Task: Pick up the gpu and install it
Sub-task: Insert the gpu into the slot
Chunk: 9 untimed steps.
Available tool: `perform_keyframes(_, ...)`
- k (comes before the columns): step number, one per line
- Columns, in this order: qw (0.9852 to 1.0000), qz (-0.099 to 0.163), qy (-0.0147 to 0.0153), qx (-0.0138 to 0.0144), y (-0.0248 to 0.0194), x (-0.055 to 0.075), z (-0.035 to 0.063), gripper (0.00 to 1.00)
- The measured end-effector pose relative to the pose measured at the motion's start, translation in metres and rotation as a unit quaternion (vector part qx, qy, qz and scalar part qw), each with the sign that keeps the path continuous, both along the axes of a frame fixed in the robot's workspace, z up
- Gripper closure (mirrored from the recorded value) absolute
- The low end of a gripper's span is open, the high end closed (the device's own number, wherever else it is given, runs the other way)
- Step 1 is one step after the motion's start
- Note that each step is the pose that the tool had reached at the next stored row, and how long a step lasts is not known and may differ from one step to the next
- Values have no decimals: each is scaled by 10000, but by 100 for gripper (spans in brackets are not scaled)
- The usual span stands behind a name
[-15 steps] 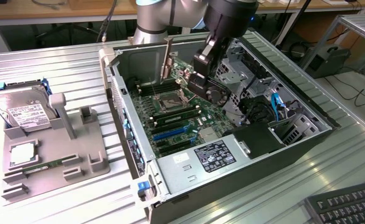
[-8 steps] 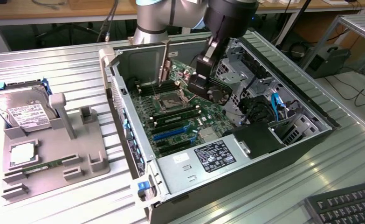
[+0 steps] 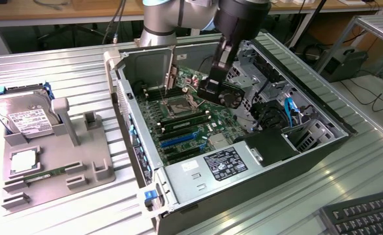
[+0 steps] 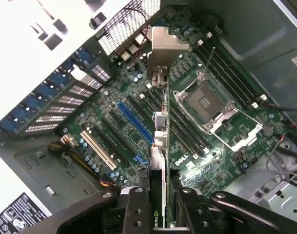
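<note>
On the exterior view's left, the grey holder tray (image 3: 80, 164) carries the hard drive (image 3: 28, 117) and the memory stick (image 3: 44, 175). The gpu (image 4: 159, 163) is not with them, so I judge the pick-up done.

Moving right, the open computer case (image 3: 263, 196) lies on its side with the motherboard (image 3: 201, 122) facing up. The arm reaches down into it. In the wrist view the card is seen edge-on, running from between the fingers out to its silver end bracket (image 4: 168, 44), which points toward the case's perforated rear wall. It hangs over the rows of expansion slots, just beside the long blue slot (image 4: 136, 124) (the likeliest home for it, going by its length).

What is left is the seating. From this angle I cannot tell whether the card's lower edge has met any slot. It looks to be held above the board rather than pressed home, so I would call the install begun but not finished.

The gripper (image 4: 159, 192) is closed down narrow, its two black fingers (image 4: 138, 200) pinching the card from either face partway along its length. Nothing else is in contact with it as far as I can see.
</note>
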<state>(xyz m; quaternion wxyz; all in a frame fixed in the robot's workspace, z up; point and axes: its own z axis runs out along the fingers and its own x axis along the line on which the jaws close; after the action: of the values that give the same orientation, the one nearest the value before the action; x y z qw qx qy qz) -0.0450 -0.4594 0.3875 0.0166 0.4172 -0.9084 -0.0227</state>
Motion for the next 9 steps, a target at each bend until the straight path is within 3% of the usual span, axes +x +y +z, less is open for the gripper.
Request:
perform_keyframes(5, 9992, 408, -10, 8, 0, 0, -6, 74)
perform_keyframes(9, 9969, 788, -13, 11, 0, 0, -14, 74)
